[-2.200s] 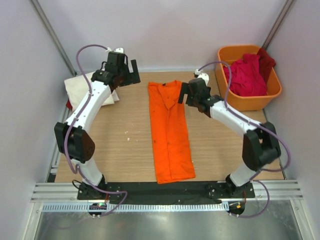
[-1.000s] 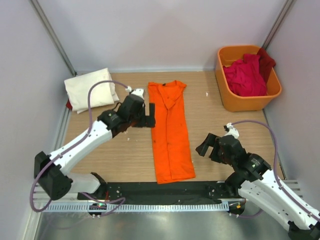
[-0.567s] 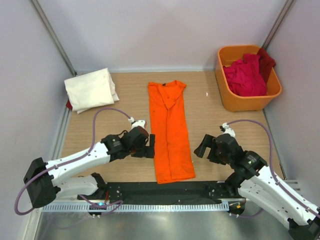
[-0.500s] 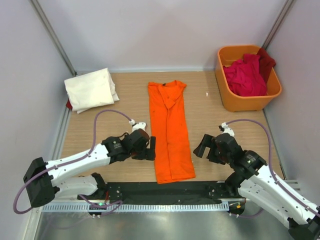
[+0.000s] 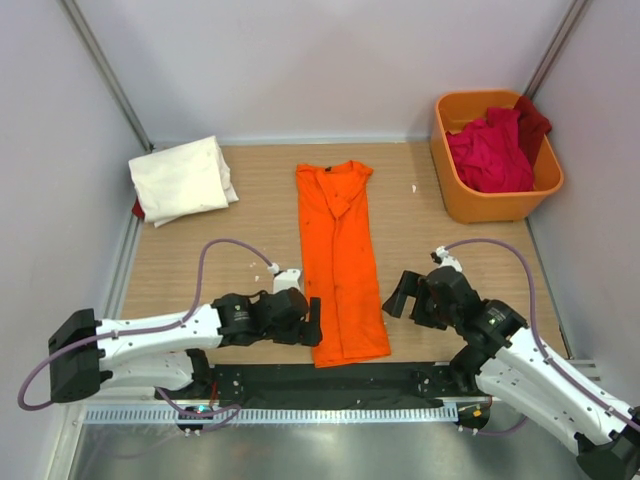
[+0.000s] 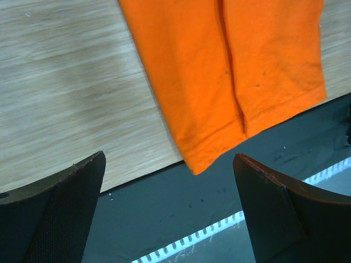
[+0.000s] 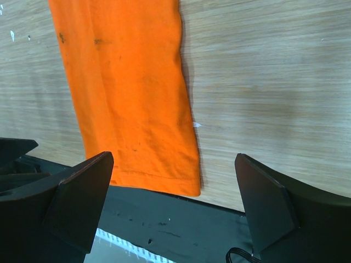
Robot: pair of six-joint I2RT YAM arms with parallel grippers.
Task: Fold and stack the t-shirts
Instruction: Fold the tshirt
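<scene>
While the top view covers the whole table, the wrist views show the near hem of the orange t-shirt in closer detail. The left wrist view shows the hem's left corner lying over the black strip at the near table edge, with a lengthwise fold line running up the cloth. The right wrist view shows the hem's right corner at the boundary between wood and strip, and a small white fleck on the wood beside it. Neither wrist view shows the far half of the table.

Count: four t-shirts, two grippers, one tub.
- The orange t-shirt lies flat in the centre as a long narrow strip, collar far, hem near.
- The cream-white t-shirt sits folded at the far left.
- The crimson t-shirt and the dark red t-shirt lie crumpled in the tub at the far right.

The left gripper sits low, just beside the shirt's left edge near the hem. Its jaws are spread wide and hold nothing. The right gripper is near the right edge, apart from the cloth, equally wide and unloaded.

Bare wood runs along both long edges of the orange t-shirt. Walls close the left, right and far sides.
</scene>
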